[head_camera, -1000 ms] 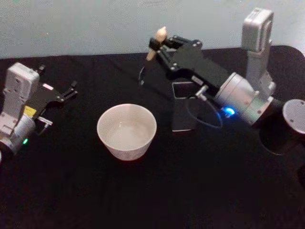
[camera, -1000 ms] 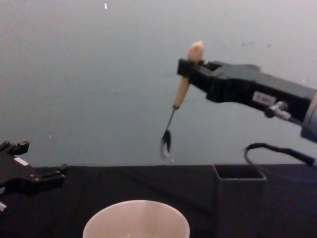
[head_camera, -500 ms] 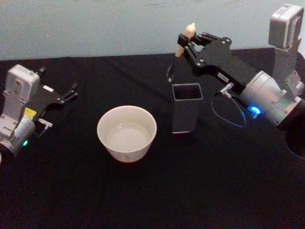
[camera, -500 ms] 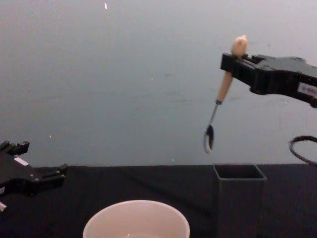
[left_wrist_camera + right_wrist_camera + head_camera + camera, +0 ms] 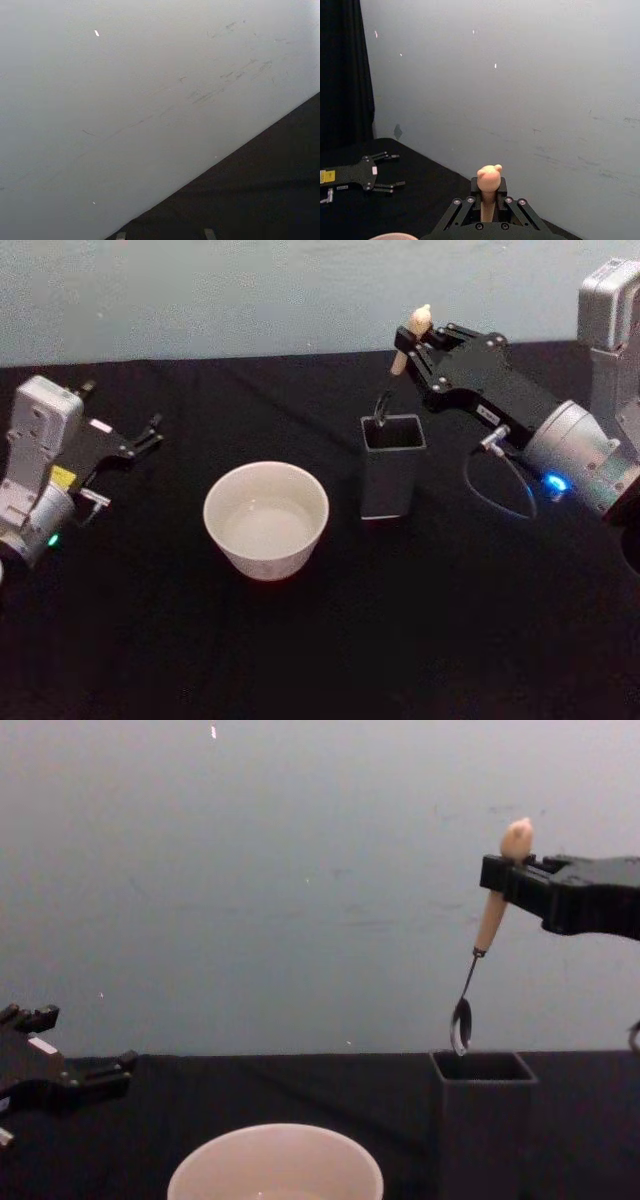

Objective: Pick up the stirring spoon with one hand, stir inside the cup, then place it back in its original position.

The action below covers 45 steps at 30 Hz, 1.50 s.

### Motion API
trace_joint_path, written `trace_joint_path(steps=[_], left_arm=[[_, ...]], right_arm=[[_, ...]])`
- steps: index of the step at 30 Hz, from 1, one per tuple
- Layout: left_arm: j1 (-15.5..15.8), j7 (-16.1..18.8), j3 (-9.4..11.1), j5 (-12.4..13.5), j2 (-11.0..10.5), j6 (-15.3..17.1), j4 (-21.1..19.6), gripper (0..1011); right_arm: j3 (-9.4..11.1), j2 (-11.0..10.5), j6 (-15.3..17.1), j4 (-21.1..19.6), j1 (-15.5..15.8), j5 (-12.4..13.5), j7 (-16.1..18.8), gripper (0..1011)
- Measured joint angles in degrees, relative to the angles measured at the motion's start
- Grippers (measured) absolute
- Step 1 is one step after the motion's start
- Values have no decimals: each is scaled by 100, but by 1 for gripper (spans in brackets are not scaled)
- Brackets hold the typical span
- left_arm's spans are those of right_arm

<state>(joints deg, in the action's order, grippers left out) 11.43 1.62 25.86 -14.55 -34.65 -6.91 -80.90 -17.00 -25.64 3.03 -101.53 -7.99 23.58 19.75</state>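
At the left edge of the black counter (image 5: 300, 640), the left tool (image 5: 140, 435) lies idle, fingers apart and holding nothing. Centre: the cup (image 5: 266, 517) stands alone, well apart from the spoon. Right of it stands the box (image 5: 390, 465), open-topped and narrower than the cup. Above the box, the right tool (image 5: 405, 340) is clamped on the spoon (image 5: 487, 930) just below its knob; the spoon hangs tilted, its bowl at the far-left corner of the box rim. Judged step: returning the spoon. It should shift slightly toward the box centre, then descend straight, clear of the rim. Open room lies all round the box.
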Motion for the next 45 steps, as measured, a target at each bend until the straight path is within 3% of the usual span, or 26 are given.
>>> trace_joint_path(steps=[27,45], left_arm=[[0,0,0,0,0,0,0,1001],[0,0,0,0,0,0,0,1001]], right_arm=[[52,-4,244,-131,208,-69,-77,173],[-105,121,496,258,220,-213,-148,173]])
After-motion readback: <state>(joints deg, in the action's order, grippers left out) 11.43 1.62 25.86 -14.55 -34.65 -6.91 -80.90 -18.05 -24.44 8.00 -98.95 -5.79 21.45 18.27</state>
